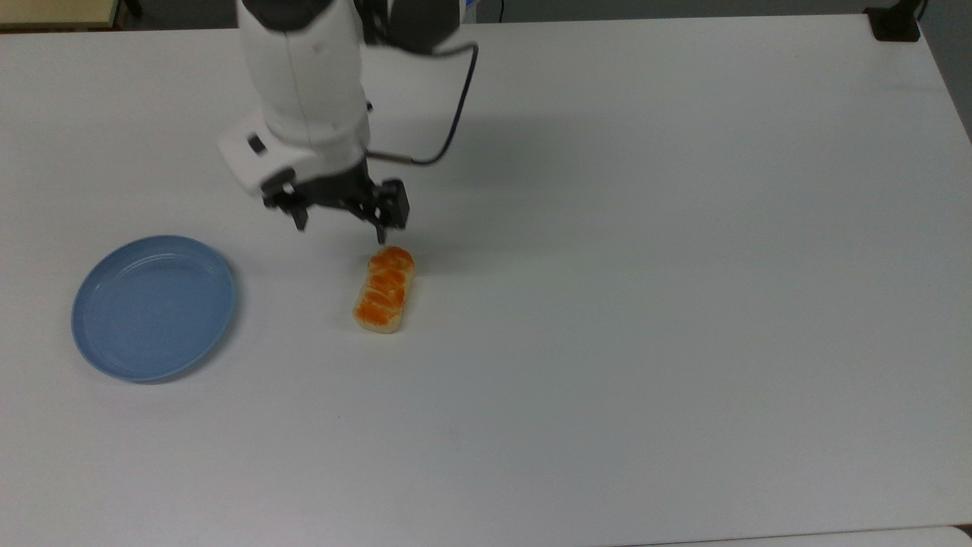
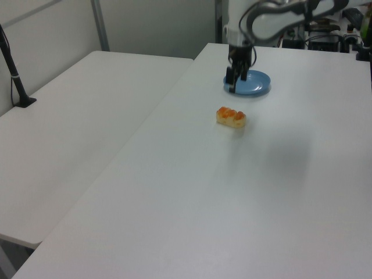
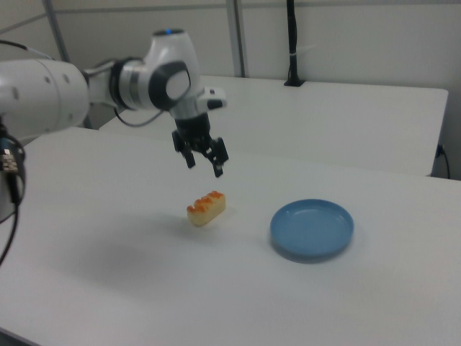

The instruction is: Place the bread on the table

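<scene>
Bread (image 1: 384, 289): lying flat on table (image 1: 683, 304), apart from blue plate (image 1: 152, 315); gripper (image 1: 342, 216): empty, fingers spread, above; advised retreat straight upward, avoiding roll.
</scene>
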### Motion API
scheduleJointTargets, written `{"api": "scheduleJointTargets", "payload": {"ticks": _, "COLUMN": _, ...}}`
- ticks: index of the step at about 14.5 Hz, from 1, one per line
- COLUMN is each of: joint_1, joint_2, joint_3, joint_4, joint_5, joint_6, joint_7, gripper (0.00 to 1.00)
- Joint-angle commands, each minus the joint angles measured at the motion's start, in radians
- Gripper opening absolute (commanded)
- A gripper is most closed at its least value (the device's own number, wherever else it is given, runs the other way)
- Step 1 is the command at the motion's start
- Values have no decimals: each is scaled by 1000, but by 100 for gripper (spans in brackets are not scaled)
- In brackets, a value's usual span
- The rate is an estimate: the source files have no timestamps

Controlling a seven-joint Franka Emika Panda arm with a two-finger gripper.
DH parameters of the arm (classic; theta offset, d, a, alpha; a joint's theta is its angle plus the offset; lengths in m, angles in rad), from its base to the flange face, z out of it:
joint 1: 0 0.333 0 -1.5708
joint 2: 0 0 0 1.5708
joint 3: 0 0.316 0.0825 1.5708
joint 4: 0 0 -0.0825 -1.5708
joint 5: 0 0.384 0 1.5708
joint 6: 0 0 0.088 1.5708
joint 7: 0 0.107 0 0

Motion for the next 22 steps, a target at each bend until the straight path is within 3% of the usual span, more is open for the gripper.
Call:
{"api": "scheduleJointTargets", "payload": {"ticks": 1, "joint_1": -24, "joint_2": -167, "joint_3": -28, "joint_4": -15, "joint_5": 53, "joint_6": -185, "joint_7": 27, "gripper": 100}}
{"api": "scheduleJointTargets", "payload": {"ticks": 3, "joint_1": -26, "joint_2": -238, "joint_3": -51, "joint_4": -15, "joint_5": 99, "joint_6": -239, "joint_7": 31, "gripper": 100}}
{"api": "scheduleJointTargets", "payload": {"ticks": 5, "joint_1": -15, "joint_2": -305, "joint_3": -104, "joint_4": -17, "joint_5": 157, "joint_6": -300, "joint_7": 30, "gripper": 100}}
{"api": "scheduleJointTargets", "payload": {"ticks": 7, "joint_1": 23, "joint_2": -370, "joint_3": -155, "joint_4": -20, "joint_5": 165, "joint_6": -361, "joint_7": 27, "gripper": 100}}
{"api": "scheduleJointTargets", "payload": {"ticks": 11, "joint_1": 227, "joint_2": -411, "joint_3": -369, "joint_4": -24, "joint_5": 165, "joint_6": -423, "joint_7": 18, "gripper": 100}}
{"api": "scheduleJointTargets", "payload": {"ticks": 19, "joint_1": 247, "joint_2": -394, "joint_3": -385, "joint_4": -26, "joint_5": 150, "joint_6": -405, "joint_7": -197, "gripper": 100}}
{"api": "scheduleJointTargets", "payload": {"ticks": 22, "joint_1": 246, "joint_2": -391, "joint_3": -385, "joint_4": -49, "joint_5": 148, "joint_6": -314, "joint_7": -245, "gripper": 100}}
